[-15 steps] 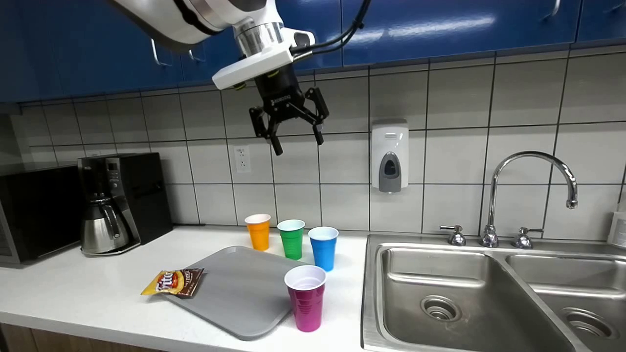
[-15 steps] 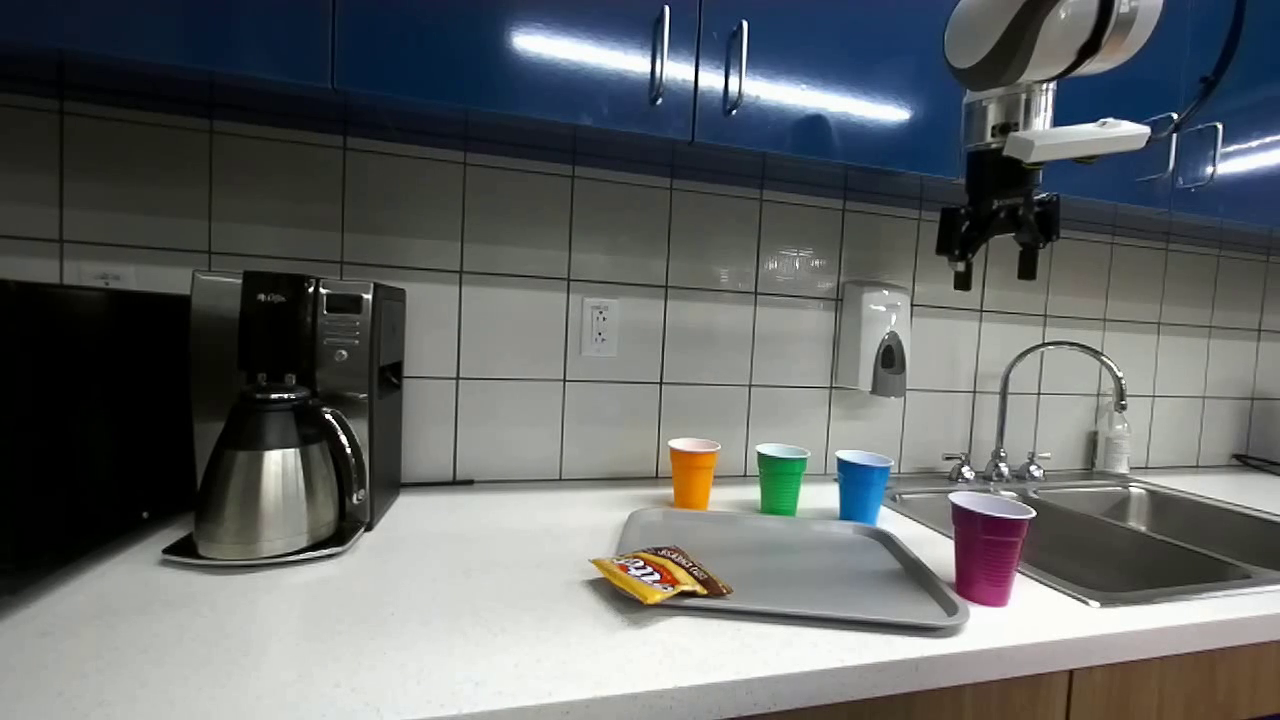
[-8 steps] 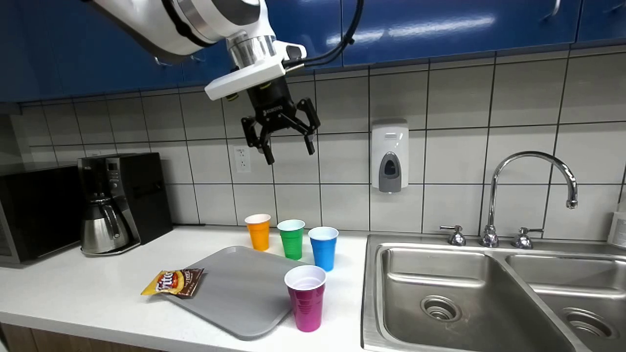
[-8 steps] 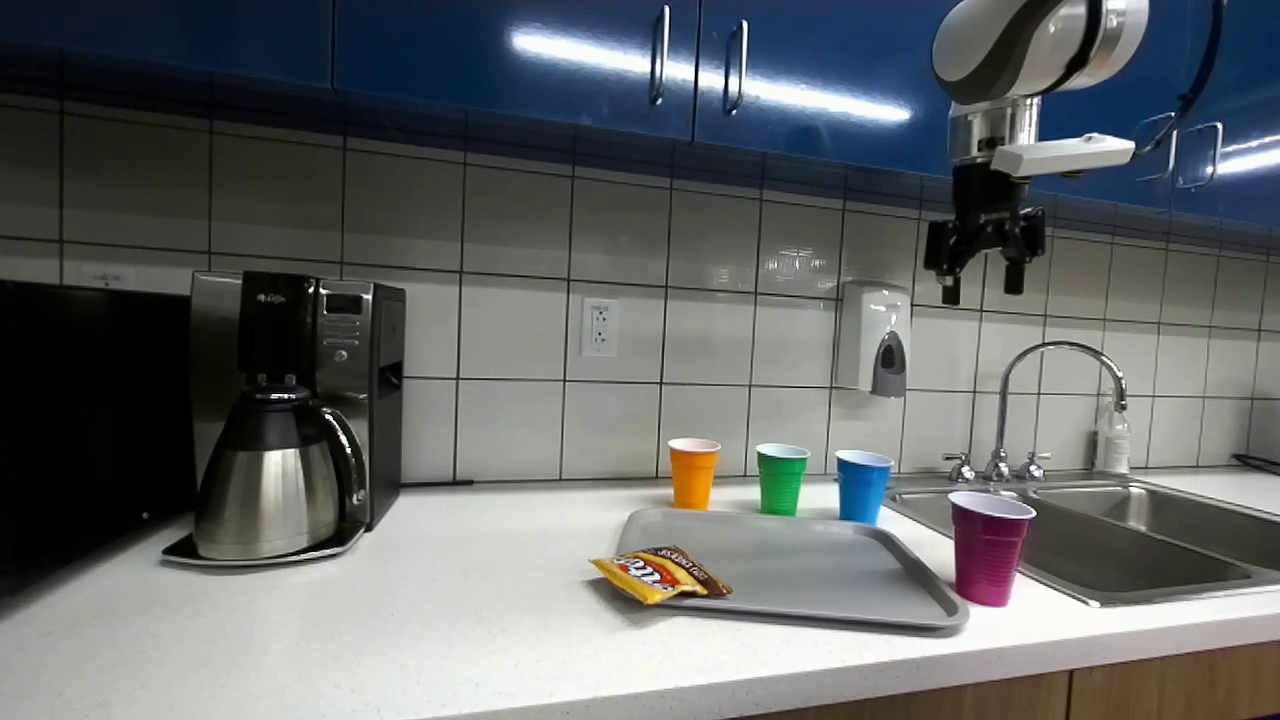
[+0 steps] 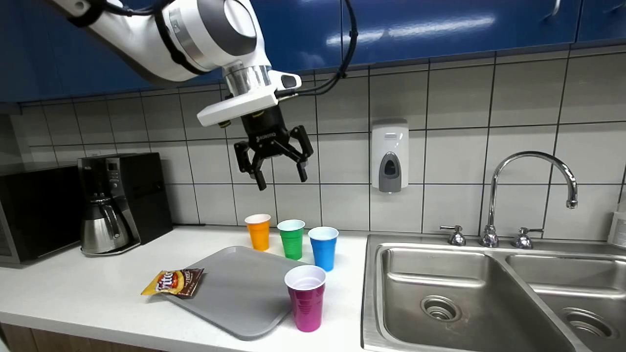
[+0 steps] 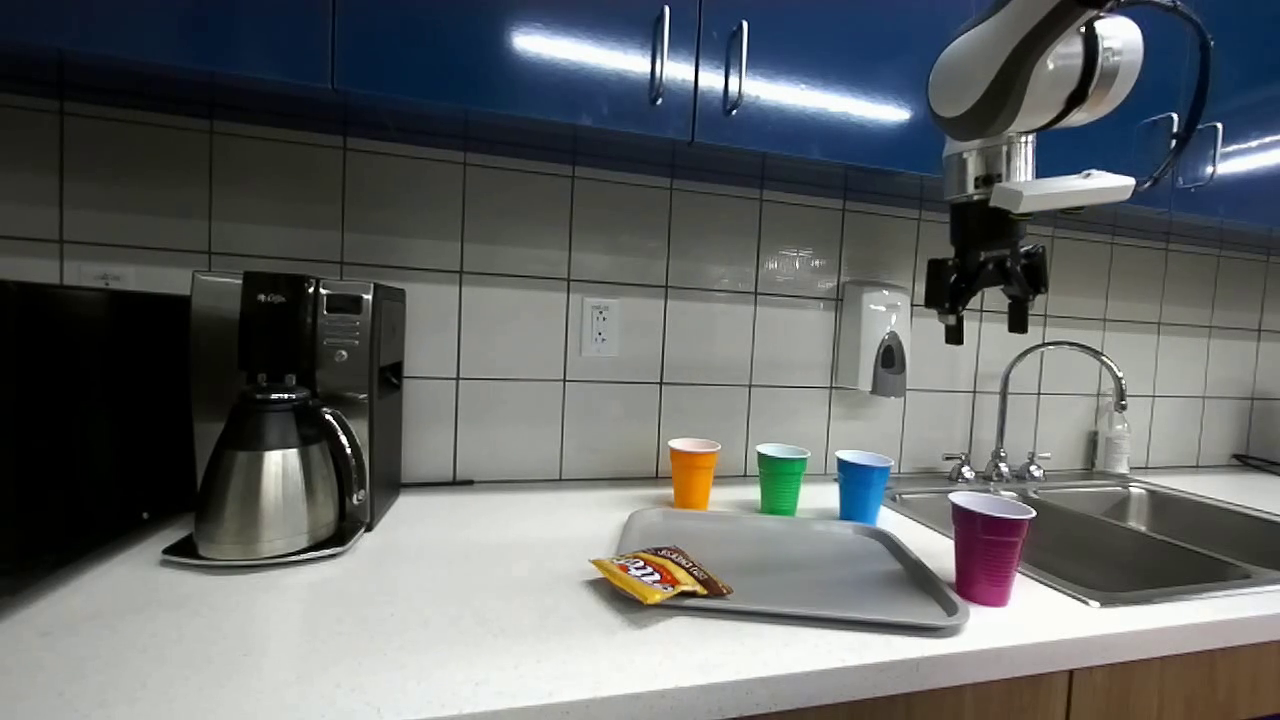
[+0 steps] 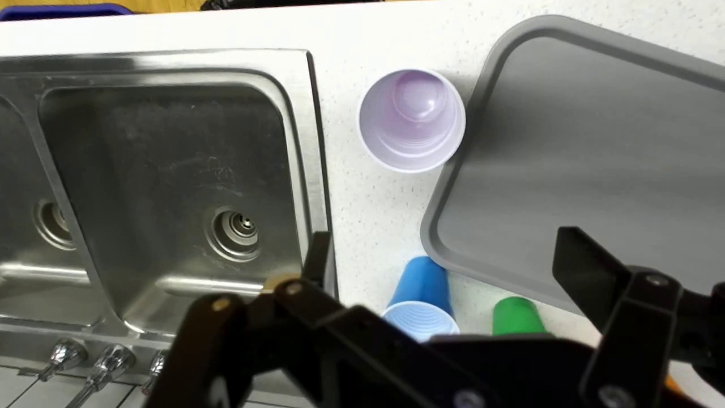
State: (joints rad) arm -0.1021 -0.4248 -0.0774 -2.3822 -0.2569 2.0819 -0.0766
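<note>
Hanging over the counter (image 5: pixel 88 288), the gripper (image 5: pixel 282 181) had its fingers (image 7: pixel 586 272) spread wide, with nothing between them and nothing touched. Well below stood the purple cup (image 5: pixel 307 299) and the blue cup (image 5: pixel 323 249), both upright, long axes vertical, mouths up toward the fingers. In the wrist view both showed within the span of the two fingers, purple on the side toward the counter's front, blue on the side toward the wall (image 5: pixel 342 161); which stood nearer the fingers I couldn't tell. The purple cup was just beside one end of the tray (image 5: pixel 239 283), touching or not I couldn't say. Past the blue cup, in line near the wall, stood the green cup (image 5: pixel 292 242) and then the orange cup (image 5: pixel 258 233). The sink (image 5: pixel 406 288) lay on the purple cup's other side, away from the tray. Across the tray's opposite end rested the packet (image 5: pixel 173 283), partly over the rim, and farther off along the counter stood the coffee maker (image 5: pixel 139 198).
</note>
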